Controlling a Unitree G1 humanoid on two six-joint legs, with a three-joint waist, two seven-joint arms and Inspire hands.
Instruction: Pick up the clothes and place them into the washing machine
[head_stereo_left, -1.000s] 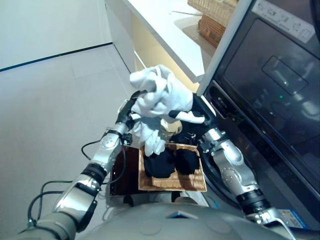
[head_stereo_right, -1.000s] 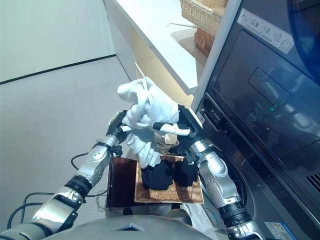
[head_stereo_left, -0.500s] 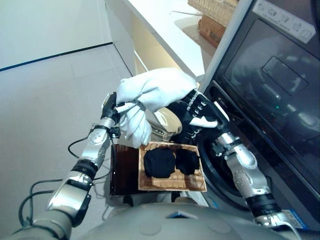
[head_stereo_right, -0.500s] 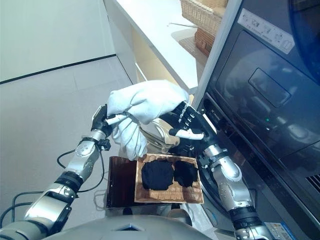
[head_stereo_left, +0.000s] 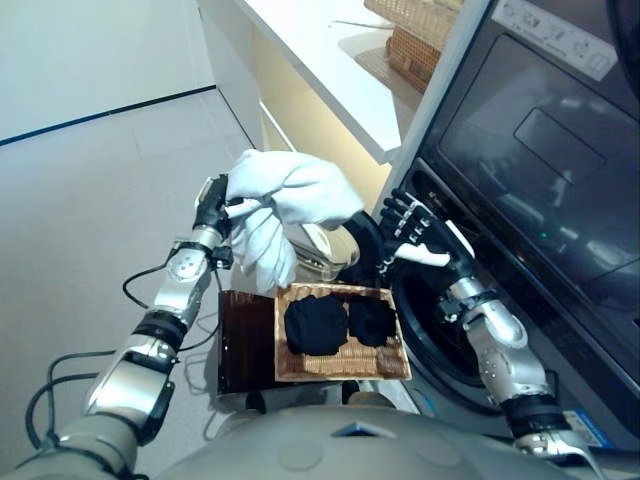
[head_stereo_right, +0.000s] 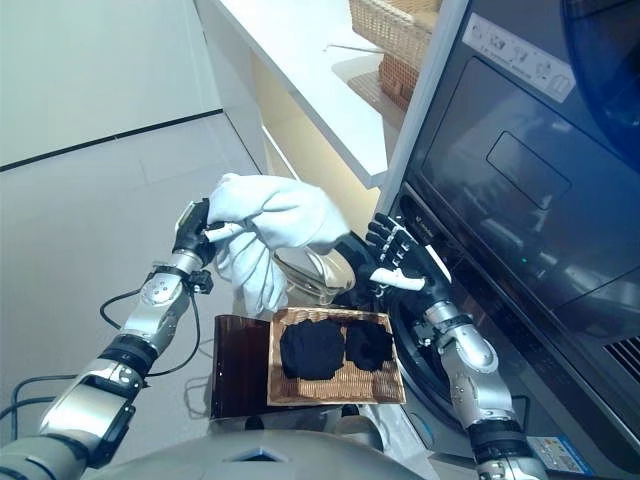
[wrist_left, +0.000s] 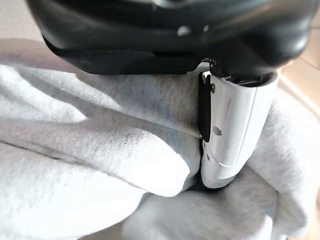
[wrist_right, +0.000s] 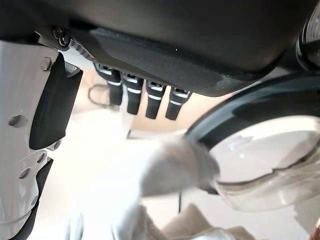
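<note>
White clothes (head_stereo_left: 285, 195) now hang from the left hand (head_stereo_left: 212, 207) alone, raised left of the washing machine (head_stereo_left: 520, 190). Half a second ago the right hand (head_stereo_left: 418, 232) was under the bundle; it has since let go and hovers with fingers spread beside the machine's open door (head_stereo_left: 325, 250), above the wicker tray (head_stereo_left: 345, 365).

Head stereo pair looks down; wrist cameras sit close; all share white garment (head_stereo_left: 290, 195).
</note>
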